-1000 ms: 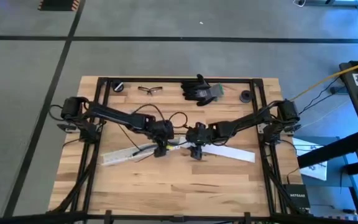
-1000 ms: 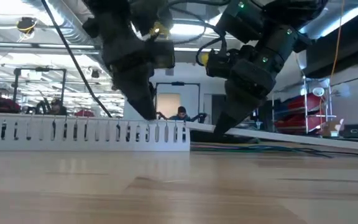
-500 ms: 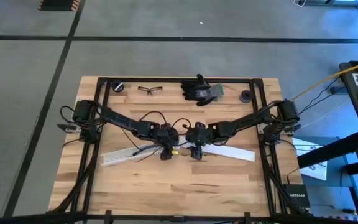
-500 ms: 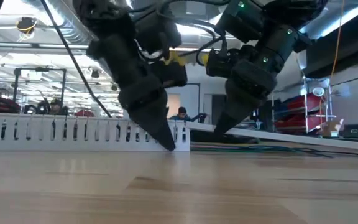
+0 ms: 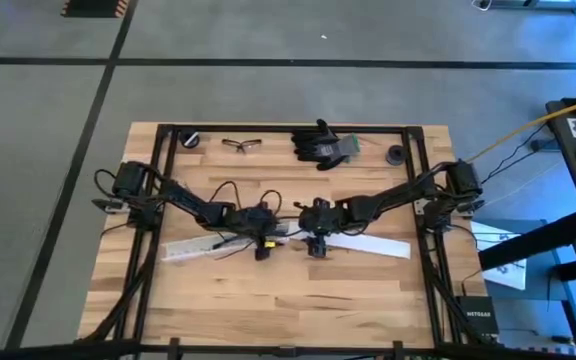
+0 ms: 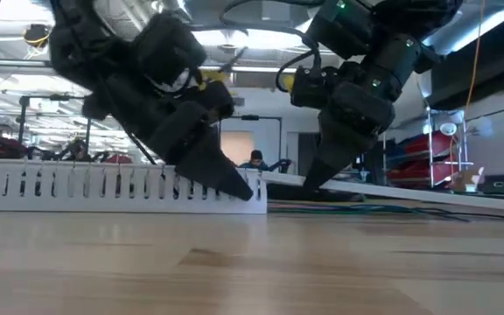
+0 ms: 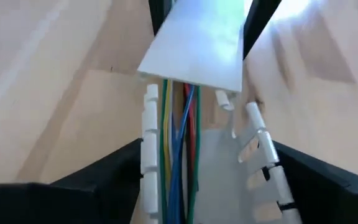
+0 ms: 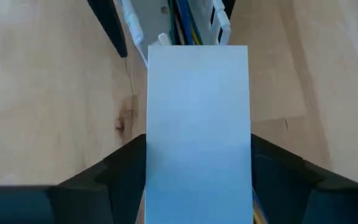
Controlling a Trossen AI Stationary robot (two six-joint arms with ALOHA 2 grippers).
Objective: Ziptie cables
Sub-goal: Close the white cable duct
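Coloured cables (image 7: 178,149) are lying inside the slotted white duct (image 7: 253,155) mid-counter (image 5: 268,300); left tool (image 5: 261,247) is straddling it open, right tool (image 5: 315,245) is gripping the white cover (image 8: 197,130).

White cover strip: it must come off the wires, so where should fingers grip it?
Across its narrow width, from above, with one finger on each long edge: the white cover strip is thin, flat and long, both edges bare.

One word reads — NETGEAR — in white, running horizontally on a black box (image 5: 477,322) at the high view's lower right.
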